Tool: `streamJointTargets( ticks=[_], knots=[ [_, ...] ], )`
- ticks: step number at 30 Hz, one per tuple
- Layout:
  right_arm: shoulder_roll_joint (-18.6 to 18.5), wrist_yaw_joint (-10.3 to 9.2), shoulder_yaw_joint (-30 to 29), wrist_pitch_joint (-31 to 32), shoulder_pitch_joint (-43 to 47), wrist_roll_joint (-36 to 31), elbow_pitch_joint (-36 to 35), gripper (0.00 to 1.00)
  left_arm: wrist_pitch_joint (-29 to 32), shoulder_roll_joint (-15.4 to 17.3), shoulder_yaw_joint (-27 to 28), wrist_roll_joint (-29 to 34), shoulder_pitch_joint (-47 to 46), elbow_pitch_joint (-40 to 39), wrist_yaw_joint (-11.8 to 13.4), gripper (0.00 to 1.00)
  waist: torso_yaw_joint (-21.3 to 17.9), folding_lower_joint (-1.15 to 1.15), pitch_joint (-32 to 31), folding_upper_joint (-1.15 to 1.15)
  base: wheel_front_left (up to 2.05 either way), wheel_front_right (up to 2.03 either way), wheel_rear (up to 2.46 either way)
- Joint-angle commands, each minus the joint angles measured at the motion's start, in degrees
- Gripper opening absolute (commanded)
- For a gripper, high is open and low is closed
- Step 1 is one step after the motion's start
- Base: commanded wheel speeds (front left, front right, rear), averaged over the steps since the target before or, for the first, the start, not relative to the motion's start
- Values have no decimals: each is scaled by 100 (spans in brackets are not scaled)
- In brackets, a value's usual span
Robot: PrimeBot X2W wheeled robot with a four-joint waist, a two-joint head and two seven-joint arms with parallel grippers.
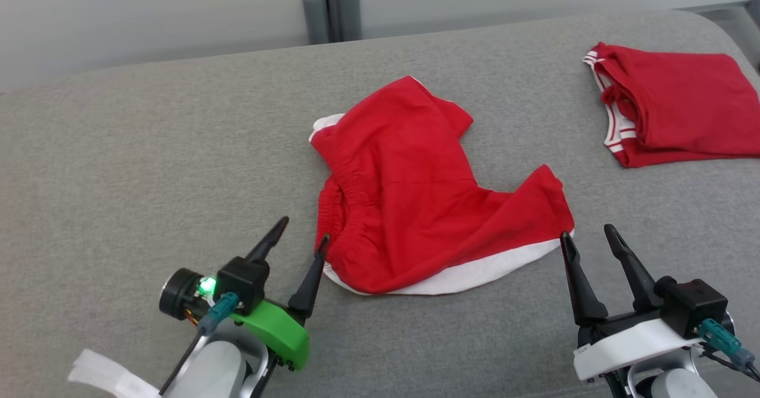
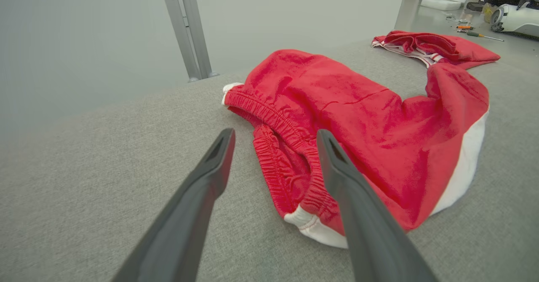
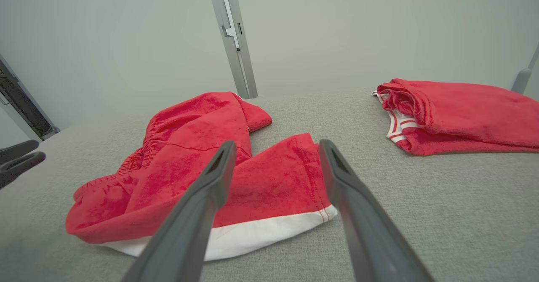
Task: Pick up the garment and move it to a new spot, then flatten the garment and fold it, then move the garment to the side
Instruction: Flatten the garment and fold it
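Grey padded surface (image 1: 119, 166) spans the scene. Garment (image 1: 409, 196): red shorts with a white hem band, lying rumpled at centre, waistband to the left, one leg reaching right. Folded red cloth (image 1: 683, 113) with white-striped trim sits far right, well apart from the garment. Left gripper (image 1: 305, 229): fingers apart, empty, tips just beside the elastic waistband at the garment's near-left edge. Right gripper (image 1: 586, 231): fingers apart, empty, on the near side of the right leg's hem corner.
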Motion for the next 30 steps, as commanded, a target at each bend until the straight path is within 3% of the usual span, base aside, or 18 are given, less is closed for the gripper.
streamJointTargets(
  ticks=[1,12,13,14,15,21,30],
  knots=[
    [-22,-5,2,-14,-71,5,20,100,1,72,-134,-68,-139,126,-1,100,-172,0,84,0,0,0,0],
    [-50,-5,58,-15,-195,53,101,100,2,253,-1324,-766,-661,1375,-1,100,-510,0,265,0,0,0,0],
    [-56,-5,47,-15,-194,50,106,100,2,249,-1398,-859,-710,1453,-1,57,-519,0,262,0,0,0,0],
    [-57,-5,35,-15,-190,53,107,100,2,255,-1499,-958,-763,1550,0,4,-526,0,256,0,0,0,0],
    [-55,-5,25,-15,-183,55,108,100,2,262,-1559,-1026,-796,1592,0,0,-529,0,249,0,0,0,0],
    [-35,-5,-59,-15,-65,21,69,100,2,320,-1308,-1309,-725,1395,0,0,-384,0,149,0,0,0,0],
    [-21,-5,-157,-15,77,21,108,100,2,333,-515,-1204,234,257,67,0,97,0,45,0,0,0,0]
  ],
)
